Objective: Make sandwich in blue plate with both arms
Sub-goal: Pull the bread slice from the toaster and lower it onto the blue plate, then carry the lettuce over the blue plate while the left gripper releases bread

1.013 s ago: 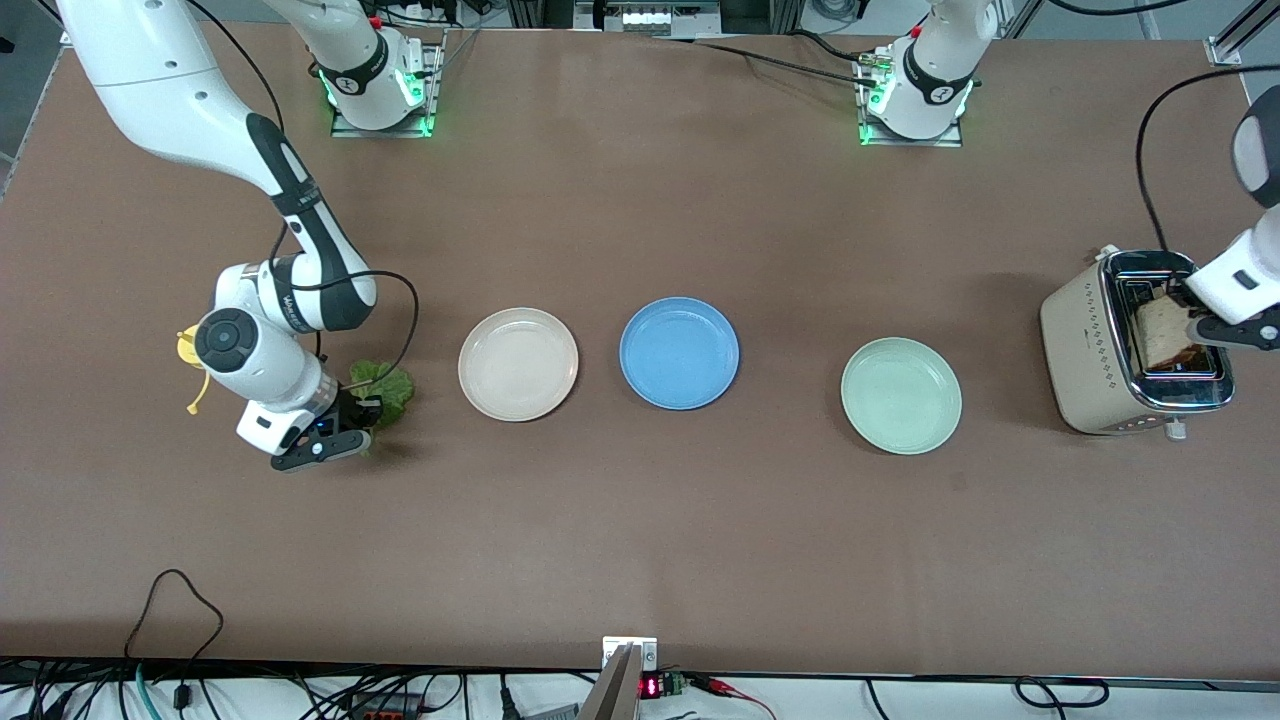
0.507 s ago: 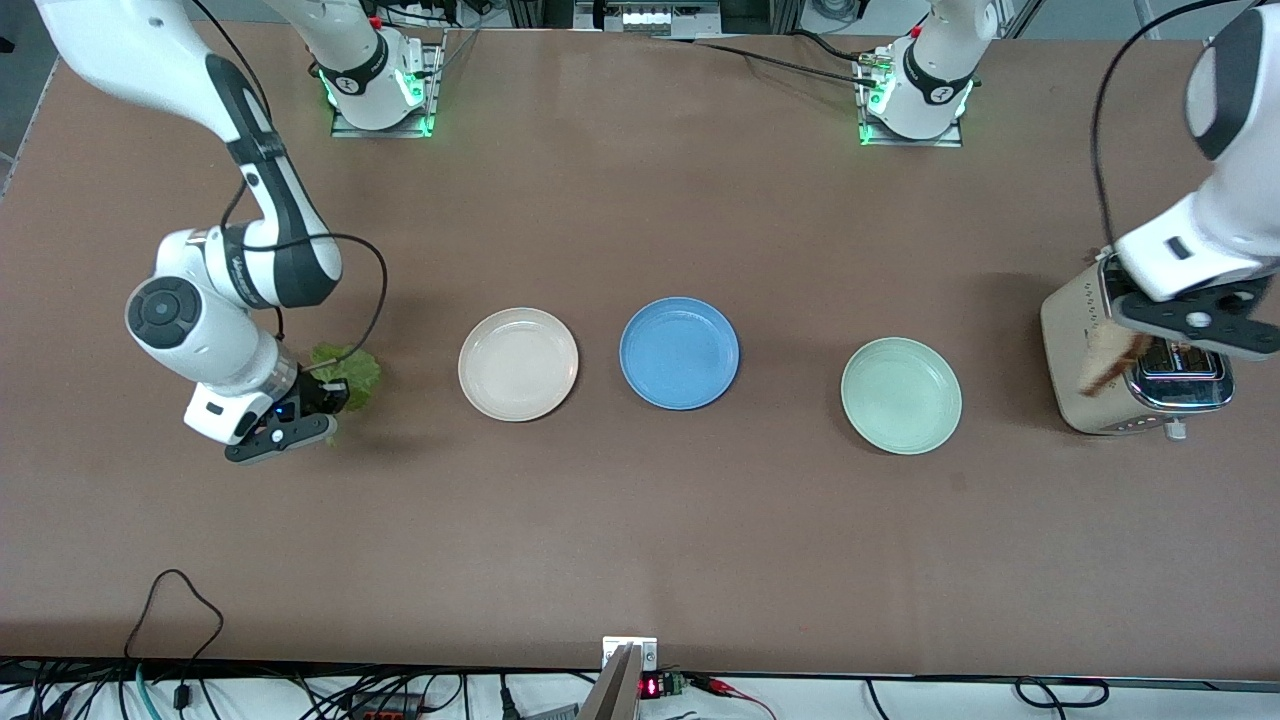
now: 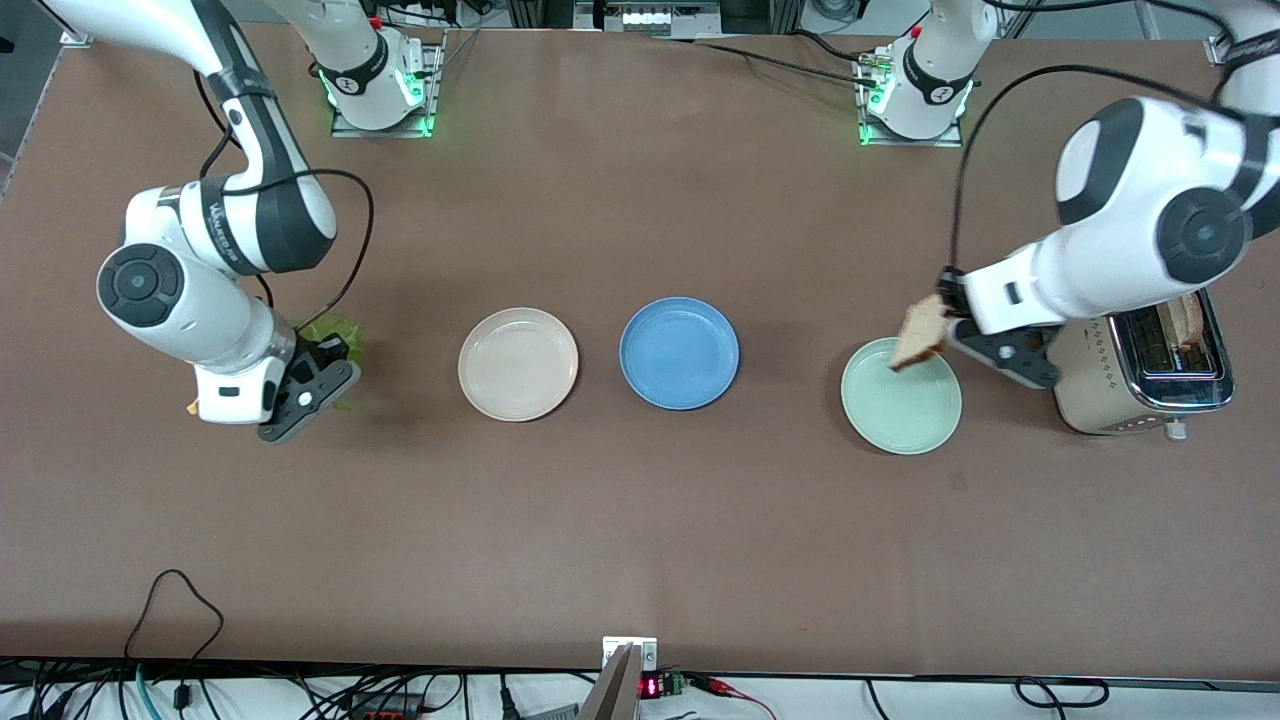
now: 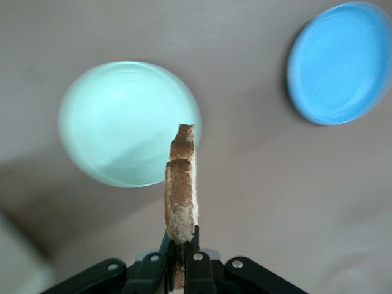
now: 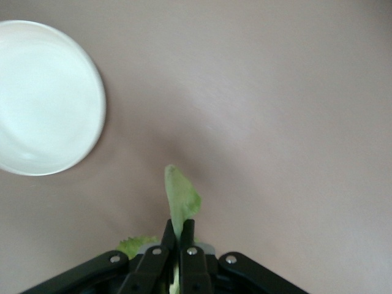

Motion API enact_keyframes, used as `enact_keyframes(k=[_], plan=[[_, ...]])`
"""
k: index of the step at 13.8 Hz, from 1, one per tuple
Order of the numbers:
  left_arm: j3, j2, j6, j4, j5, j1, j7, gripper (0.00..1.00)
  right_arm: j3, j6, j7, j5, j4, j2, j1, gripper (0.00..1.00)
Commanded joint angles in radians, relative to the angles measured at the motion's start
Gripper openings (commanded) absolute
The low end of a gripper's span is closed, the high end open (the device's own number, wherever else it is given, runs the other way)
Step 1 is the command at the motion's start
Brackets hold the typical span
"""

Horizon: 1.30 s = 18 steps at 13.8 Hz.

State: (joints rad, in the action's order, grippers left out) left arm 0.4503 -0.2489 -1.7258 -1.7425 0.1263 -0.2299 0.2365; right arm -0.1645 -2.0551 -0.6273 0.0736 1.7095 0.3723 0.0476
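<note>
The blue plate [image 3: 679, 353] is seen in the middle of the front view, and nothing is on it. A cream-white plate [image 3: 518, 363] is set just beside it toward the right arm's end of the table. A mint-green plate [image 3: 901, 396] is set toward the left arm's end, a little lower in the frame. The three plates are kept apart from each other.

The left gripper [image 3: 948, 335] is seen at the right of the front view, up in the air over the upper edge of the mint-green plate. It is shut tight on a slice of bread [image 3: 921, 333], which is held on its edge by one end. In the left wrist view the same slice of bread [image 4: 181, 190] is seen standing up from the closed black fingers [image 4: 195, 260], with the mint-green plate [image 4: 104, 116] under it and the blue plate [image 4: 340, 64] at the upper right of that frame.

A beige toaster [image 3: 1110, 385] is found at the right edge of the front view. Another slice [image 3: 1187, 318] is seen sticking up from its slot.

The right gripper [image 3: 318, 375] is seen at the left of the front view, over bare table well apart from the cream-white plate. It is shut on a green lettuce leaf [image 3: 330, 330]. In the right wrist view the lettuce leaf [image 5: 180, 202] is pinched between the closed fingers [image 5: 186, 240], and the cream-white plate [image 5: 43, 98] is seen at the upper left. A small bit of something yellow [image 3: 190, 407] is seen poking out by the right arm.
</note>
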Motion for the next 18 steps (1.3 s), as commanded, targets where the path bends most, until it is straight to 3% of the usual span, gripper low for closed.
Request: enact_keyframes(k=[1, 3, 6, 10, 14, 18], plan=[[0.004, -0.081, 0.017, 0.031, 0.212, 0.050, -0.025, 0.01, -0.009, 0.055, -0.173, -0.102, -0.037, -0.003, -0.009, 0.00], [0.002, -0.150, -0.056, 0.026, 0.384, 0.069, -0.028, 0.01, -0.009, 0.056, -0.271, -0.165, -0.041, -0.001, -0.009, 0.00], [0.004, -0.222, -0.180, 0.014, 0.623, 0.098, -0.016, 0.00, -0.012, 0.056, -0.380, -0.170, -0.062, 0.002, 0.023, 0.00], [0.005, -0.297, -0.363, -0.002, 0.719, 0.178, 0.041, 0.00, -0.010, 0.056, -0.341, -0.172, -0.088, 0.011, 0.103, 0.00], [0.004, -0.369, -0.492, -0.090, 1.005, 0.228, 0.428, 0.00, -0.010, 0.049, -0.295, -0.172, -0.088, 0.030, 0.164, 0.00], [0.004, -0.408, -0.518, -0.108, 1.029, 0.230, 0.509, 0.00, -0.010, 0.017, -0.227, -0.173, -0.088, 0.051, 0.228, 0.00]])
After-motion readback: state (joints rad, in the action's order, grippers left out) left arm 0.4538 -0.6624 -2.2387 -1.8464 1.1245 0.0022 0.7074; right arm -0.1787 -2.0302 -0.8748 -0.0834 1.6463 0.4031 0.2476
